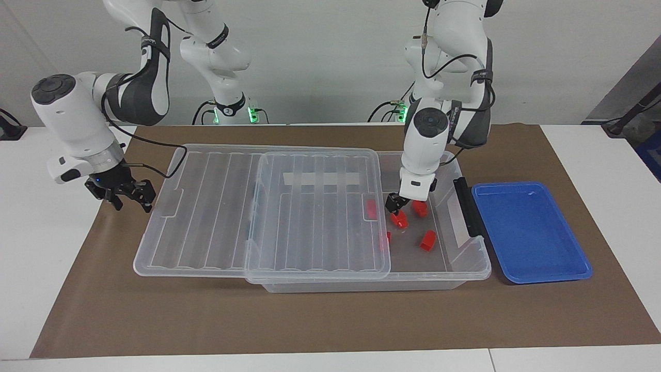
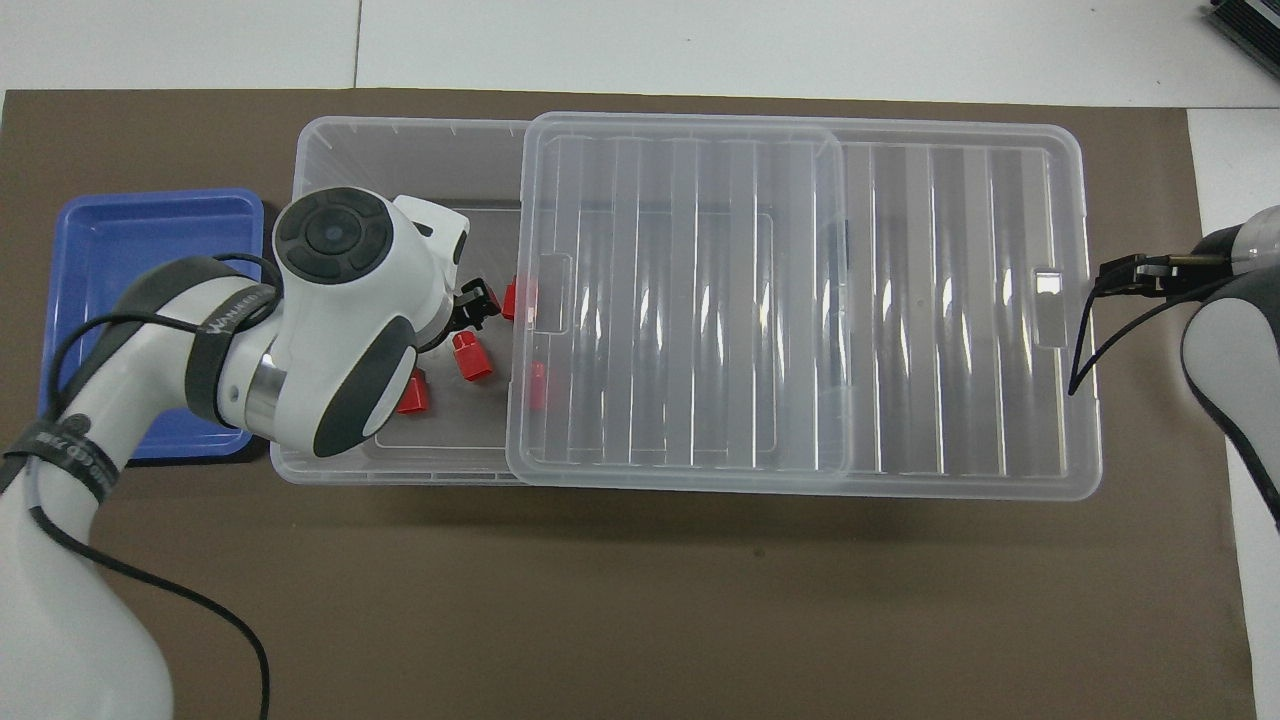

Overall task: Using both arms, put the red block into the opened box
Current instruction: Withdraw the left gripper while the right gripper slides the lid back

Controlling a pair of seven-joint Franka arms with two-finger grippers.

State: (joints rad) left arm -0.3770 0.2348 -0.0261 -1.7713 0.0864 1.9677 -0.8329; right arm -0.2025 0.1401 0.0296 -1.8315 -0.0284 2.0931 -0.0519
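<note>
On a brown mat covering a white table sits the box [image 1: 467, 268], a large clear plastic bin. Its ribbed see-through lid [image 1: 258, 206] is slid toward the right arm's end, so the end of the box nearer the left arm lies uncovered. A black clip handle [image 1: 467, 206] sits on that uncovered end, and a white tape strip [image 1: 321, 179] shows through the lid.

Just beside the box, toward the left arm's end of the table, lies a shallow blue tray [image 1: 529, 232] with nothing visible in it.

Inside the uncovered part of the box, the left gripper [image 1: 393, 204] points down, its fingers spread apart and holding nothing. Directly under it, resting on the box floor, is the red block [image 1: 398, 220]. From overhead the same gripper [image 2: 478, 298] shows just past the arm's white wrist, with that block [image 2: 470, 357] lying free beside it.

Four more red blocks lie on the box floor. One [image 1: 419, 207] is beside the gripper, toward the clip handle. Another [image 1: 427, 240] lies farther from the robots. Two [image 1: 371, 208] sit at the lid's edge, partly seen through the plastic, the second [image 1: 387, 238] farther from the robots.

The right gripper [image 1: 126, 194] waits over the mat just off the lid's overhanging end, apart from it. Its fingers stand apart and hold nothing.
</note>
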